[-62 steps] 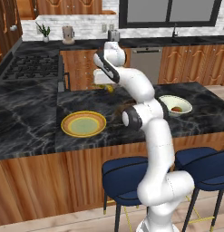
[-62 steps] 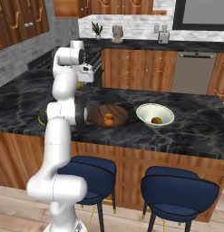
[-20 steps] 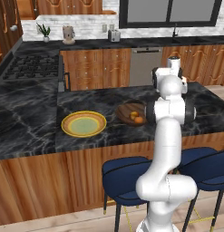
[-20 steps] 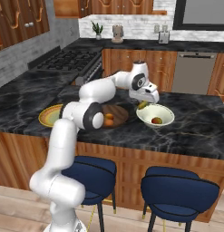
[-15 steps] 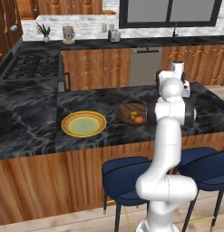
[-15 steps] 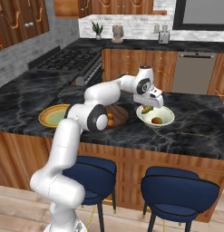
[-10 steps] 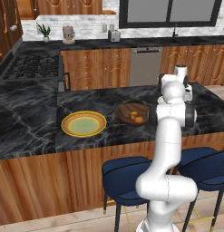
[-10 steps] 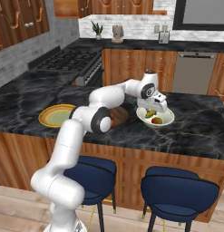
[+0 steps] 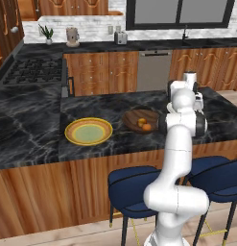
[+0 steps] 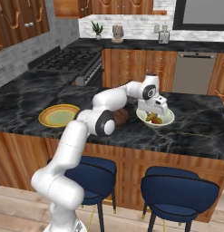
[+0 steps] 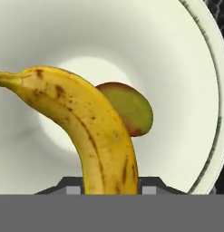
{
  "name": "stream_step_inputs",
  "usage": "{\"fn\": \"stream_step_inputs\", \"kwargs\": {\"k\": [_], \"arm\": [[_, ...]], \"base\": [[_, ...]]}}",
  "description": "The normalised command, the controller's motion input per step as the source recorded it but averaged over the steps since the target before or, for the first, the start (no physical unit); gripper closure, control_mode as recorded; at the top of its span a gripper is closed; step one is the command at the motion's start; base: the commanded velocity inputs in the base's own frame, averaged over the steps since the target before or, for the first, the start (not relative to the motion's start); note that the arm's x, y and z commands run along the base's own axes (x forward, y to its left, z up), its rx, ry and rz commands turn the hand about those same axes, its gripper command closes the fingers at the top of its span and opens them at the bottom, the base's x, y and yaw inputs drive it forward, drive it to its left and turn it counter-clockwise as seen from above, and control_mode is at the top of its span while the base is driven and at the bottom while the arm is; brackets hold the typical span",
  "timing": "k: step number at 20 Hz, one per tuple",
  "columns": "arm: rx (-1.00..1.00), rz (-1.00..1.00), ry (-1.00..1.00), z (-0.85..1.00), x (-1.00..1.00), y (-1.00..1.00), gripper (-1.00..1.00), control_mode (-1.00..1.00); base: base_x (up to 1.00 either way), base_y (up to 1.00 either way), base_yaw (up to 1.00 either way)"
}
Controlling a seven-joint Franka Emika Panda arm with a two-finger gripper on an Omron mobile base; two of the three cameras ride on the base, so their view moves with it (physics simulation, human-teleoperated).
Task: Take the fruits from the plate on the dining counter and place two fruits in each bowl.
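You see the black, white-veined counter (image 9: 38, 139) carrying a bare yellow-rimmed plate (image 9: 88, 131), a dark wooden bowl (image 9: 138, 120) with two orange fruits (image 9: 144, 124), and a cream bowl (image 10: 155, 118). Your tool (image 10: 152, 111) hangs over that bowl, clamped on a speckled yellow banana (image 11: 93, 128) above a reddish-green mango (image 11: 129, 108).

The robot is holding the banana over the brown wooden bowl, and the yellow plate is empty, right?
Not quite. The banana is over the cream bowl, beside the mango, as the hand view shows. The yellow plate is indeed empty.
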Motion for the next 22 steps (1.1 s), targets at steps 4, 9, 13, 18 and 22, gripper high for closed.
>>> {"fn": "stream_step_inputs", "kwargs": {"k": [4,9,13,18,22], "arm": [[0.00,0.00,0.04,-0.13,0.00,0.00,1.00,-1.00],[0.00,0.00,0.03,0.00,0.00,0.00,-1.00,-1.00],[0.00,0.00,0.00,0.00,-0.05,0.00,-1.00,-1.00],[0.00,0.00,0.00,0.00,-0.59,0.01,-1.00,-1.00],[0.00,0.00,0.00,0.17,-1.00,0.36,-1.00,-1.00]], "base": [[0.00,0.00,0.00],[0.00,0.00,0.00],[0.00,0.00,0.00],[0.00,0.00,0.00],[0.00,0.00,0.00]]}}
